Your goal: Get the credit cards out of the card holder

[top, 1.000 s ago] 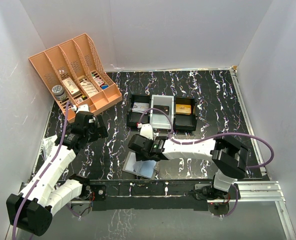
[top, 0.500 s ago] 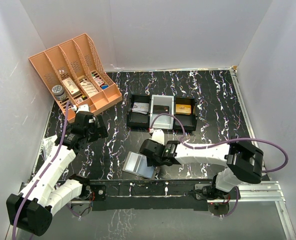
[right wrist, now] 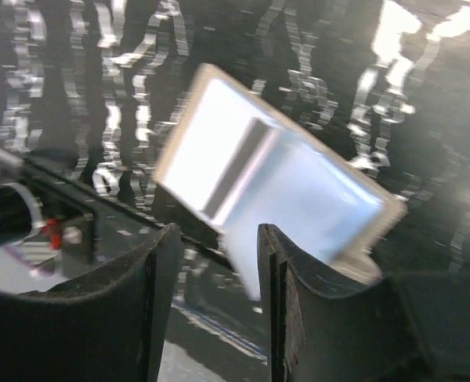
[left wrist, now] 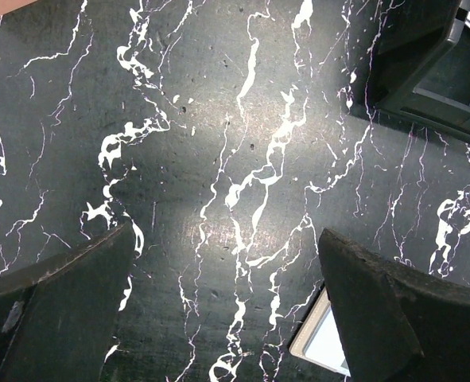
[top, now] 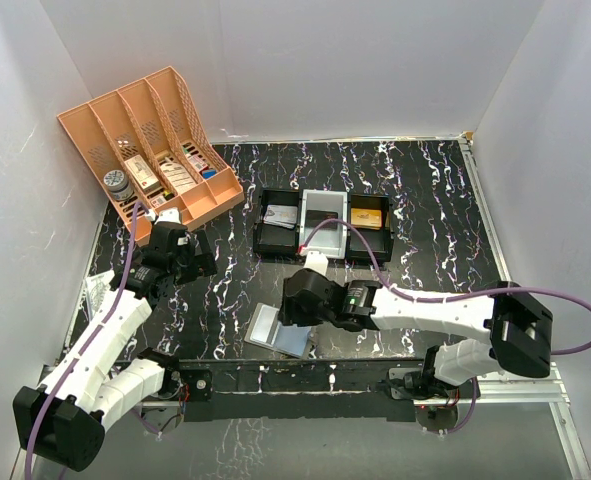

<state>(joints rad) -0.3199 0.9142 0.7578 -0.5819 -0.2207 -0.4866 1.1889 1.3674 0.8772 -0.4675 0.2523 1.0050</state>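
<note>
Right tool (right wrist: 219, 239) upward, over card holder (right wrist: 274, 183)

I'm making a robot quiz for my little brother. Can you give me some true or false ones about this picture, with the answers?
1. The left gripper is open, with nothing between its fingers. True.
2. The card holder lies folded shut. False: it lies open on the table, its grey-blue inside facing up.
3. An orange card lies in the right-hand compartment of the black tray. True.
4. The orange organiser stands beside the right arm. False: it stands in the far left corner, beyond the left arm.
5. The right gripper hangs over the black tray. False: it hangs over the card holder, near the front edge of the table.
</note>
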